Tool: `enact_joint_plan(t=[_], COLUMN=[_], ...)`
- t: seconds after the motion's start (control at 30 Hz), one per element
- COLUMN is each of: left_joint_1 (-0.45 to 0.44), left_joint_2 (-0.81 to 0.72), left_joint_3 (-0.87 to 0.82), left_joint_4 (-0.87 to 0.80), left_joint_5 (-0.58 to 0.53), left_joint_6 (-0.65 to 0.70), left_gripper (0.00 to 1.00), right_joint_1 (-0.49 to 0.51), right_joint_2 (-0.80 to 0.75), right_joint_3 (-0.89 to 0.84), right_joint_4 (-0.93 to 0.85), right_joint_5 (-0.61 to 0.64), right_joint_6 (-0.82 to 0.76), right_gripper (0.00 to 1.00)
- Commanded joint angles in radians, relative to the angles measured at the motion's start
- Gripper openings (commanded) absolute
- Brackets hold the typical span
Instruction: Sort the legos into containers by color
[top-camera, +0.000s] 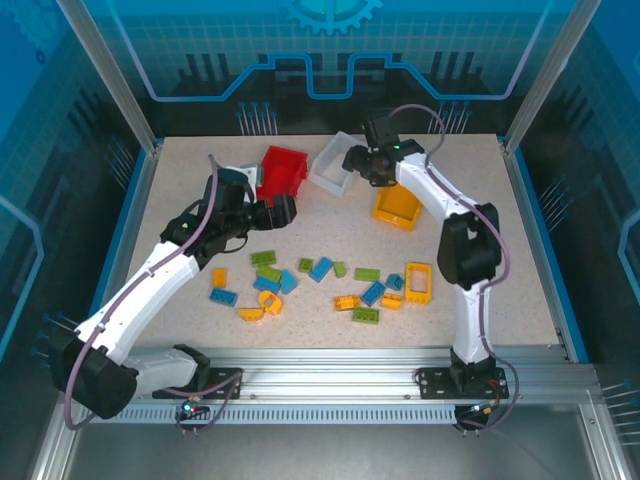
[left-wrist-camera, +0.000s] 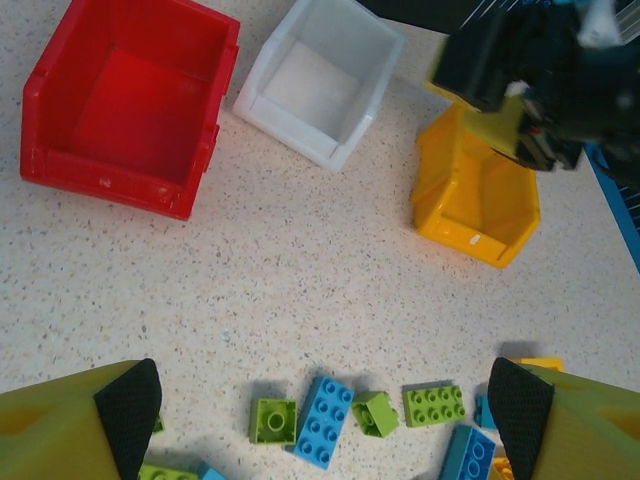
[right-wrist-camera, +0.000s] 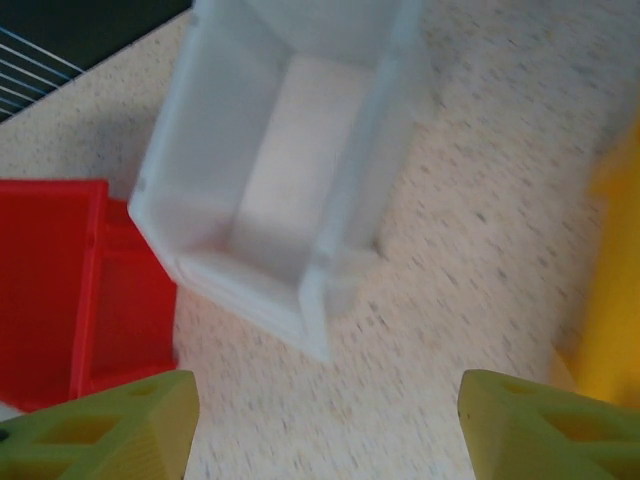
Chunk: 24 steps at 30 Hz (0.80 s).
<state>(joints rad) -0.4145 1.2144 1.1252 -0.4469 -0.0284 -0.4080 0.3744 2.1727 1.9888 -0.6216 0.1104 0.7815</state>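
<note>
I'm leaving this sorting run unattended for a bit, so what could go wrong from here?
1. The bricks lie packed close, so the open left fingers may shove neighbours when picking one.
2. The right fingers hang over the white bin, which sits close beside the red bin; a bump could shift either.
3. The left arm and right arm both reach toward those bins, so they might collide.

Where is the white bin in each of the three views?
Top external: white bin at the far centre of the table.
Left wrist: top centre.
Right wrist: upper centre, close up.
Shared landmark: the red bin lies left of it in all three.
</note>
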Motion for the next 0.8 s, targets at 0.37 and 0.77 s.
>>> enact_joint_plan(t=[0.37,0.77], left_joint_1=[0.115,0.129], left_joint_2=[0.249,0.65], left_joint_3=[0.084,0.395], left_joint_4=[0.147,0.041], left_joint_5=[0.137,0.055], left_joint_6=[0.056,0.148], left_gripper=[0.77,0.73], right_joint_1=[-0.032,-0.007], right_joint_2=[0.431,0.382], right_joint_3=[0.545,0.532], right_joint_4=[-0.193,-0.31], right_joint_5=[-0.034,0.061], right_joint_6=[-0.01,-0.142], right_gripper=[0.56,0.14])
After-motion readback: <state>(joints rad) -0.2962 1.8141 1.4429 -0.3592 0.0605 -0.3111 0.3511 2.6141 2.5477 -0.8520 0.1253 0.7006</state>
